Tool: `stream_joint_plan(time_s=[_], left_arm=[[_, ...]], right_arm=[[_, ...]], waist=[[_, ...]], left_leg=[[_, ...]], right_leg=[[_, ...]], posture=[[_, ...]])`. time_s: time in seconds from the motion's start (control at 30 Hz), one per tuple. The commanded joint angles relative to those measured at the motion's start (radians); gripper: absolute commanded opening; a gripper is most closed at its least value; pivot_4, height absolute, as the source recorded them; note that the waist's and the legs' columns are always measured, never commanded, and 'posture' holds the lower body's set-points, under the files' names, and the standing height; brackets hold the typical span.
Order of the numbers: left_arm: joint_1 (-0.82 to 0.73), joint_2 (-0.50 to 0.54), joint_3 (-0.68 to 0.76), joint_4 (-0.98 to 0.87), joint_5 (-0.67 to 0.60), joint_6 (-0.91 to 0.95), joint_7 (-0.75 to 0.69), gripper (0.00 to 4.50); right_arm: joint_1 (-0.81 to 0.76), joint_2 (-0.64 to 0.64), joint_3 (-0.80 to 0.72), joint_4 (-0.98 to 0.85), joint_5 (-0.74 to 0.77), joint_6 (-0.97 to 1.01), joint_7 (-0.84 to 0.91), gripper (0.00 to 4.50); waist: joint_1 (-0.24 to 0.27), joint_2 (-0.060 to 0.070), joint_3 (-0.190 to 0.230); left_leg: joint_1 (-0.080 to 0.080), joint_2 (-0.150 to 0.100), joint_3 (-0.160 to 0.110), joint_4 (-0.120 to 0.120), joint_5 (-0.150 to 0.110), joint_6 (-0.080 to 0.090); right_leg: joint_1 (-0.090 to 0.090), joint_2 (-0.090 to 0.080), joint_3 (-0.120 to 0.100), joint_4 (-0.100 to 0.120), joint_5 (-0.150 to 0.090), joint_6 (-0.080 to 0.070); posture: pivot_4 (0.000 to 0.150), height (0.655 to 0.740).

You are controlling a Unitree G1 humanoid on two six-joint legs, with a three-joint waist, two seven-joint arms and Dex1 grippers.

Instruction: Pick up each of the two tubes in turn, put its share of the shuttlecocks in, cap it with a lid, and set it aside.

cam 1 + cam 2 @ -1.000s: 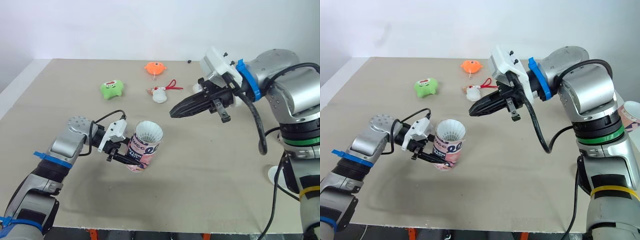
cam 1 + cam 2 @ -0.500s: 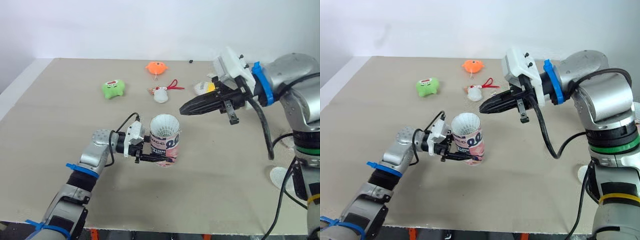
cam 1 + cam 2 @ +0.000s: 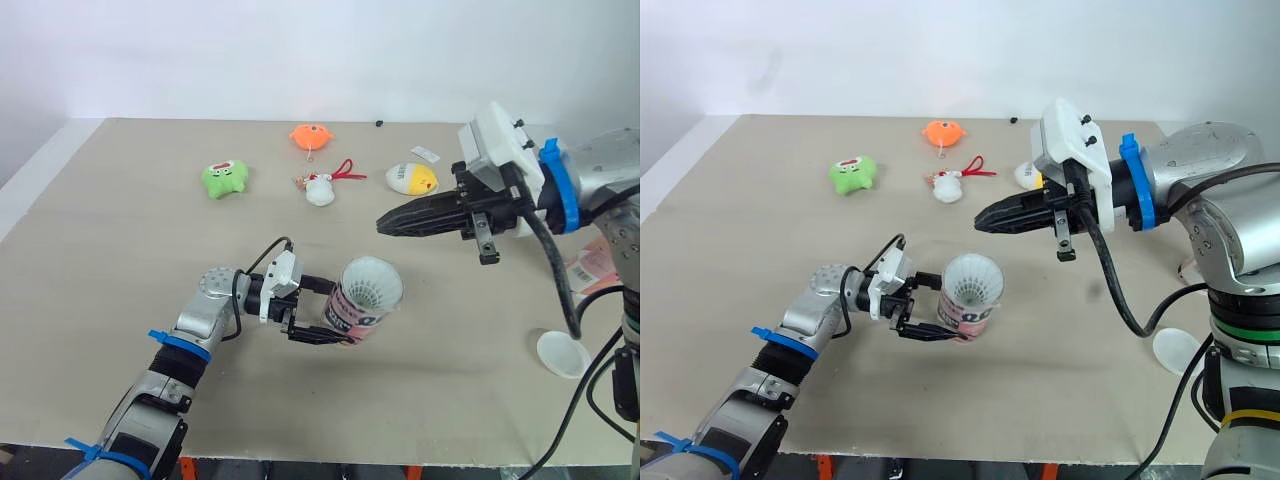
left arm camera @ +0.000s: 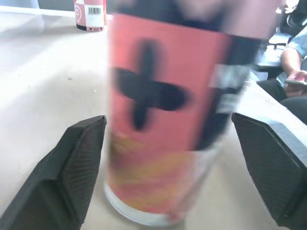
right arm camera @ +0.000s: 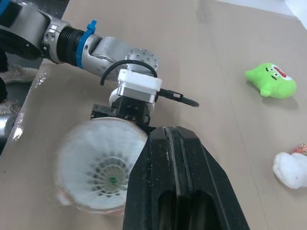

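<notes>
Left gripper (image 3: 345, 313) releases tilted tube (image 3: 370, 300) (label blurred, base hidden by finger (image 3: 320, 338)), shuttlecock (image 5: 103, 163) inside; right gripper (image 3: 385, 225) pinched closed, empty.

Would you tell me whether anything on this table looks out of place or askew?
Nothing is spilled or damaged. The tube by the left hand seems to lean slightly, uncapped, a shuttlecock in its mouth. A white lid lies apart near the table's right edge. The green toy seems unrelated.

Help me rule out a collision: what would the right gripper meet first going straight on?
Likely the left gripper opening around the pink printed cardboard tube: the right wrist view shows the shut right gripper aimed just past the tube's rim. Depth is unclear.
</notes>
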Motion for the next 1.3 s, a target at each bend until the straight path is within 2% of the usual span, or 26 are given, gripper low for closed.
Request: stream_joint_plan(time_s=[0.03, 0.23, 0.47, 0.6, 0.73, 0.83, 0.93, 1.1, 1.3], left_arm=[[-0.004, 0.019, 0.003, -0.045, -0.001, -0.016, -0.013, 4.45], [0.022, 0.041, 0.003, -0.075, -0.01, -0.004, -0.02, 4.45], [0.028, 0.019, -0.006, -0.056, 0.002, -0.021, -0.005, 4.45], [0.022, -0.012, -0.008, -0.032, 0.017, -0.037, 0.03, 4.45], [0.038, -0.02, -0.009, -0.042, 0.023, -0.039, 0.066, 4.45], [0.061, -0.016, -0.013, -0.058, 0.029, -0.043, 0.089, 4.45], [0.071, -0.016, -0.005, -0.061, 0.037, -0.056, 0.118, 4.45], [0.062, -0.02, -0.001, -0.048, 0.044, -0.082, 0.146, 4.45], [0.046, -0.042, -0.03, -0.021, 0.061, -0.107, 0.137, 4.45]], right_arm=[[-0.01, -0.018, -0.055, -0.015, 0.022, -0.007, -0.016, 0.0], [-0.005, -0.021, -0.066, -0.013, 0.043, -0.005, -0.03, 0.0], [-0.009, -0.027, -0.024, -0.044, 0.071, 0.018, 0.005, 0.0], [-0.016, -0.086, -0.002, -0.005, 0.022, -0.024, 0.059, 0.0], [0.017, -0.182, -0.078, 0.031, 0.009, -0.052, 0.078, 0.0], [0.134, -0.266, -0.192, 0.047, -0.012, -0.071, 0.057, 0.0], [0.27, -0.295, -0.32, 0.053, -0.02, -0.046, 0.0, 0.0], [0.597, -0.26, -0.55, -0.014, -0.05, 0.032, -0.068, 0.0], [0.831, -0.222, -0.66, -0.036, -0.072, 0.037, -0.103, 0.0]], waist=[[0.0, 0.0, 0.0], [0.0, 0.0, 0.0], [0.0, 0.0, 0.0], [0.001, 0.0, 0.0], [0.001, 0.0, 0.0], [0.002, 0.0, 0.0], [0.002, 0.0, 0.0], [0.002, 0.0, -0.001], [0.001, 0.001, -0.001]], left_leg=[[0.0, 0.0, 0.0, 0.0, 0.0, 0.0], [0.0, 0.0, 0.0, 0.0, 0.0, 0.0], [0.0, 0.0, 0.0, 0.0, 0.0, 0.0], [0.0, 0.0, 0.0, 0.0, 0.0, 0.0], [-0.001, -0.001, 0.0, 0.0, 0.0, 0.0], [0.0, -0.001, 0.0, 0.0, 0.0, 0.0], [0.0, -0.001, 0.001, 0.0, 0.0, 0.0], [0.005, -0.001, 0.0, 0.0, 0.0, 0.0], [0.005, -0.001, 0.0, 0.003, 0.0, 0.0]], right_leg=[[0.0, 0.0, 0.0, 0.0, 0.0, 0.0], [0.0, 0.0, 0.0, 0.0, 0.0, 0.0], [0.0, 0.0, 0.0, 0.0, 0.0, 0.0], [0.0, -0.001, 0.0, 0.0, 0.0, 0.0], [0.0, -0.001, 0.0, -0.001, 0.0, 0.001], [0.001, -0.001, 0.0, -0.001, 0.0, 0.001], [0.001, -0.002, 0.001, -0.002, 0.0, 0.001], [0.007, -0.001, 0.0, -0.002, 0.0, 0.002], [0.009, -0.001, 0.001, -0.002, -0.001, 0.01]], posture=[[0.15, 0.74], [0.15, 0.74], [0.15, 0.74], [0.15, 0.74], [0.15, 0.74], [0.15, 0.74], [0.15, 0.74], [0.15, 0.74], [0.15, 0.74]])
